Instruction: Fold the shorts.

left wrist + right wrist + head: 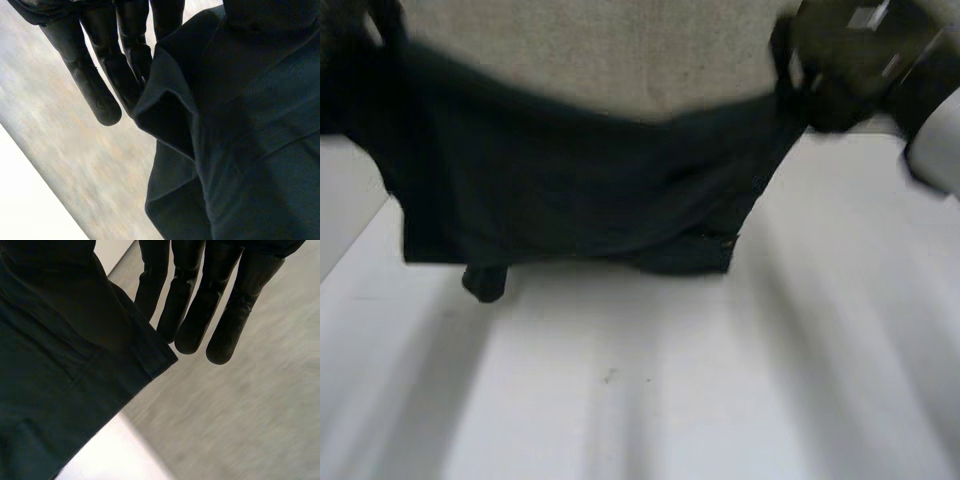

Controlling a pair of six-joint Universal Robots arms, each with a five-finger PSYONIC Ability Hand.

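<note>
1. Down low, a broad white table (720, 400), bright across the whole near side of the head view.
2. Past its far edge, a speckled grey-beige floor (620, 60), seen again behind the fingers in both wrist views.
3. Up in the air: dark, near-black fabric shorts (570, 180), pulled wide by the two upper corners over the far part of the table. Upper edge sagging in a shallow curve at the middle, lower edge hanging close to the tabletop; touching or not, cannot tell.
4. Off to the right, a pale rounded segment of the right arm (935, 150), just beyond the cloth's corner.
5. Right robot hand (200, 310) at the upper right corner of the shorts. Fingers straight and side by side, clear of the fabric. Cloth caught at the thumb side, thumb buried under the folds, apparently pinching there.
6. Left robot hand (97, 90) at the upper left corner, much the same. Fingers straight, a folded hem pressed against the finger nearest the cloth, fabric gripped at the thumb side, thumb hidden.
7. Small dark fabric lump (485, 283) drooping below the lower left of the shorts.
8. Tiny dark speck (608, 376) on the table, on the near side of the shorts.
</note>
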